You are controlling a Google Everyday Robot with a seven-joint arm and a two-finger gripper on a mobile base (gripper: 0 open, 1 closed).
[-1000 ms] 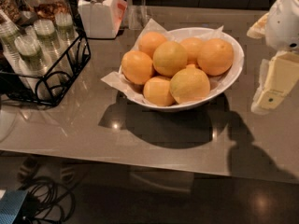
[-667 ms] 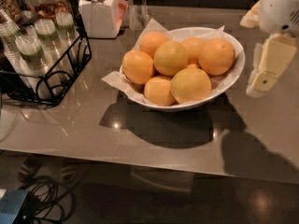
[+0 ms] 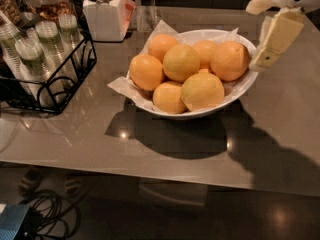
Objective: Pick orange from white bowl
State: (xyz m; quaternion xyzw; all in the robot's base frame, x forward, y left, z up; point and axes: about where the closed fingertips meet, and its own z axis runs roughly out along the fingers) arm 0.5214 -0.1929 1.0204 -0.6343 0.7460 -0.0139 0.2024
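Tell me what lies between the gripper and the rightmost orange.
Camera view: only the white bowl's right rim and its paper lining lie between the gripper, hovering at upper right, and the orange.

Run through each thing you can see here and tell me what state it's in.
gripper, raised beside the white bowl's right rim, holding nothing.
orange, lying atop the pile in the bowl, ungrasped.
white bowl, upright on the table, paper-lined, heaped with fruit.
white jar, upright, lid on.
wire rack, upright, holding stacked cups.
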